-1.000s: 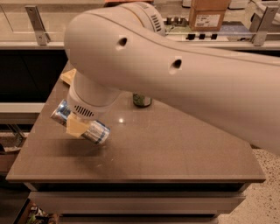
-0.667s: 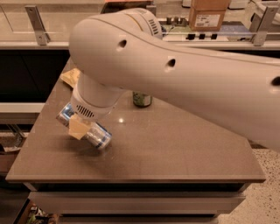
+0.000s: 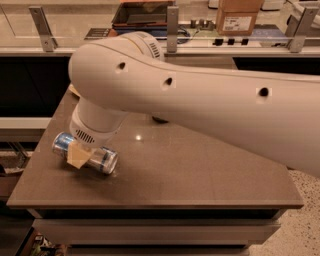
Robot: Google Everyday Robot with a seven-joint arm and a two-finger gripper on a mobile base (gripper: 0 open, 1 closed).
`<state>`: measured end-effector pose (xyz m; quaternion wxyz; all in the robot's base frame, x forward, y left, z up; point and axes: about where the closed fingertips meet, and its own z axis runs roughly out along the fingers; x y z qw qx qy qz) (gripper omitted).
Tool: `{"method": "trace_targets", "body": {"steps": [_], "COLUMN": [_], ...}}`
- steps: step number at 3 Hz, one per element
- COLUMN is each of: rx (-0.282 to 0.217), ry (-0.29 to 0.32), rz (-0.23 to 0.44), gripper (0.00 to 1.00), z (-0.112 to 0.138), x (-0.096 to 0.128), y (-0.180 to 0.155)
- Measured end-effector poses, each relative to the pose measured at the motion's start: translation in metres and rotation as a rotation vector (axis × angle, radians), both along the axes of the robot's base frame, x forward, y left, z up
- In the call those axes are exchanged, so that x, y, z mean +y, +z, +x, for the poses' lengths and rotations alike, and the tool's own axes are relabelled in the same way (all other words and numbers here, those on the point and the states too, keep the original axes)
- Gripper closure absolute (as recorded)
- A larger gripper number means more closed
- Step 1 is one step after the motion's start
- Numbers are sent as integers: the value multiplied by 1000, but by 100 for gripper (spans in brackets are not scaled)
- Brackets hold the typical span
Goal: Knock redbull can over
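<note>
The redbull can [image 3: 102, 159], blue and silver, lies on its side near the front left of the brown table [image 3: 190, 175], its silver top pointing right. My gripper [image 3: 77, 155] hangs from the wrist of the big white arm [image 3: 200, 100] and sits right over the can's middle, touching it. The arm hides the gripper's upper part and much of the table's back.
A dark object [image 3: 160, 120] peeks out under the arm at the table's back, mostly hidden. A tan item [image 3: 74, 91] lies at the back left edge. The table's left and front edges are close to the can. A counter with a cardboard box [image 3: 239, 15] runs behind.
The gripper and the can have moved together a little toward the table's front left. The can lies flatter on the table now.
</note>
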<state>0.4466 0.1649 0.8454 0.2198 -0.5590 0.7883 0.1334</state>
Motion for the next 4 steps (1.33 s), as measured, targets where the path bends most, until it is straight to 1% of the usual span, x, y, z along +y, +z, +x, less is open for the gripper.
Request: {"method": "trace_targets", "body": {"steps": [2,3,4], "rx": [14,15,12], "ry": [83,87,88], "rz": [-17,-17,-18], "gripper": [100,100,81], "z": [-5,-6,-7], "x": [31,33,33], "y": [-18,-18,-16]}}
